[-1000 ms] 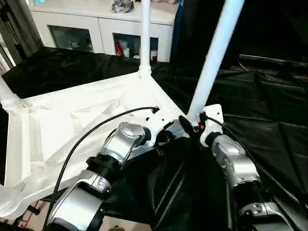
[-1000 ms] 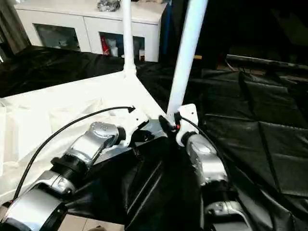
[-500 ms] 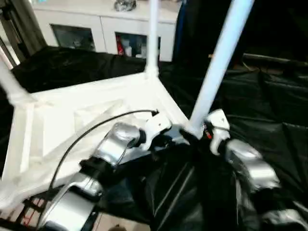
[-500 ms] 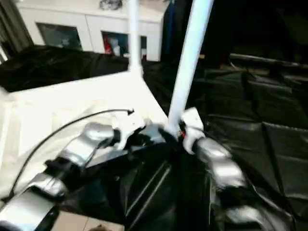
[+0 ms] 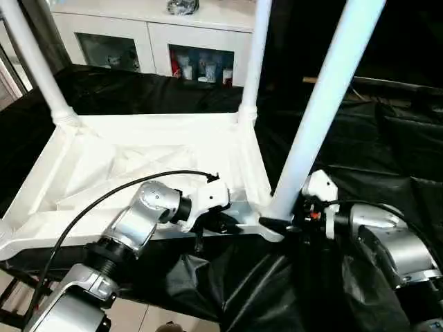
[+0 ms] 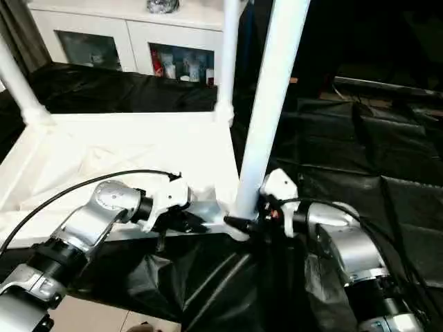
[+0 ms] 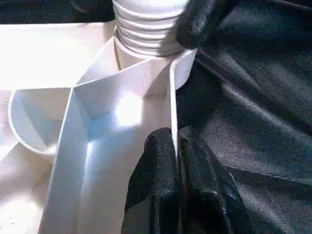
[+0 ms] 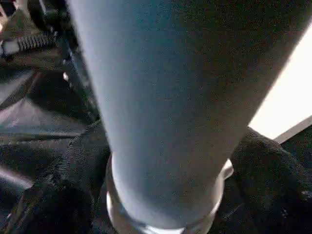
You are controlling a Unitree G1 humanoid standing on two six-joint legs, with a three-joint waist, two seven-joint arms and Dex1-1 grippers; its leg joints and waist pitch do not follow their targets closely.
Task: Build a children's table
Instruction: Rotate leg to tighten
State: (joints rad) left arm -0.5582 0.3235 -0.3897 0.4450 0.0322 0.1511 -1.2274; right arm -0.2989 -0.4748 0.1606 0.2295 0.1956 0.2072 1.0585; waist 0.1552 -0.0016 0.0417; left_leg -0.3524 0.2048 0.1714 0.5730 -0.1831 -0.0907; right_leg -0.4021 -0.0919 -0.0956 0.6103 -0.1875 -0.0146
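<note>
White plastic is nearly all the work here: the children's tabletop point(image 5: 149, 155) lies upside down on the black-draped work table point(image 5: 387, 149), its ribbed underside up. Three legs stand in corner sockets: one at the far left point(image 5: 34, 66), one at the far right point(image 5: 255, 59), and the thick near right leg point(image 5: 322, 114), which rises out of the picture.

The right gripper point(image 5: 285, 223) is at the foot of the near right leg, just above its socket point(image 5: 271, 225). In the right wrist view the two black fingers point(image 8: 68, 180) sit on both sides of the tube, so I judge it is holding the leg around its base. The left gripper point(image 7: 175, 165) is closed narrowly on the thin rim of the tabletop point(image 7: 171, 105), one finger inside the wall and one outside, just beside the same corner. The ribbed collar of the leg point(image 7: 146, 34) shows above the socket there.

The step in hand seems to be seating this leg in its socket. To do it well, the left gripper should keep the tabletop from sliding or turning, and the right should keep the leg straight up and drive it along its own axis. A tilted leg could jam or lift the corner. The rim is thin, so the clamp there should be firm but not bending it.
</note>
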